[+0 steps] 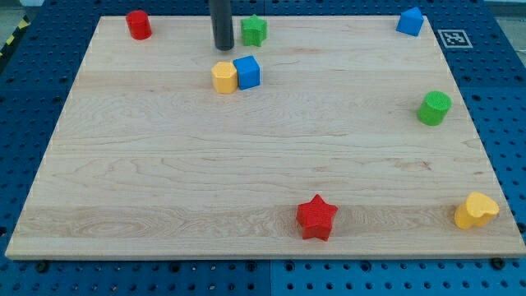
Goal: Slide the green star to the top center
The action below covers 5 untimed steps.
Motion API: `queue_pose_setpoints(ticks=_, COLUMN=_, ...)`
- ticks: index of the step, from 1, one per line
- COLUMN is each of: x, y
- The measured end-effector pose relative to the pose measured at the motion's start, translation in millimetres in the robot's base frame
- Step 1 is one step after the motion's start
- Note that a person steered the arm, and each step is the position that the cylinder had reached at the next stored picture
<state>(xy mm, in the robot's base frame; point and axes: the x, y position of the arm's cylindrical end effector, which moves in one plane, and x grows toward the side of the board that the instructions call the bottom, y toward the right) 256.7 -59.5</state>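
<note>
Green star (pixel 254 30) near the view's top edge, just right of my tip (pixel 222 47); no jaws visible.

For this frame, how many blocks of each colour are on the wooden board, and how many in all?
Red: 2, the red cylinder and the red star.
Green: 2, the green star and the green cylinder.
Blue: 2, the blue cube and the blue house-shaped block.
Yellow: 2, the yellow block touching the blue cube and the yellow heart-like block.
Total: 8.
My tip stands left of the green star.
</note>
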Motion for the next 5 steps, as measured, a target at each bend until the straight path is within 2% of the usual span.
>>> queue_pose_setpoints(ticks=2, x=-10.6, y=47.6)
queue_pose_setpoints(ticks=4, x=1.6, y=61.5)
queue_pose_setpoints(ticks=5, x=11.6, y=114.0)
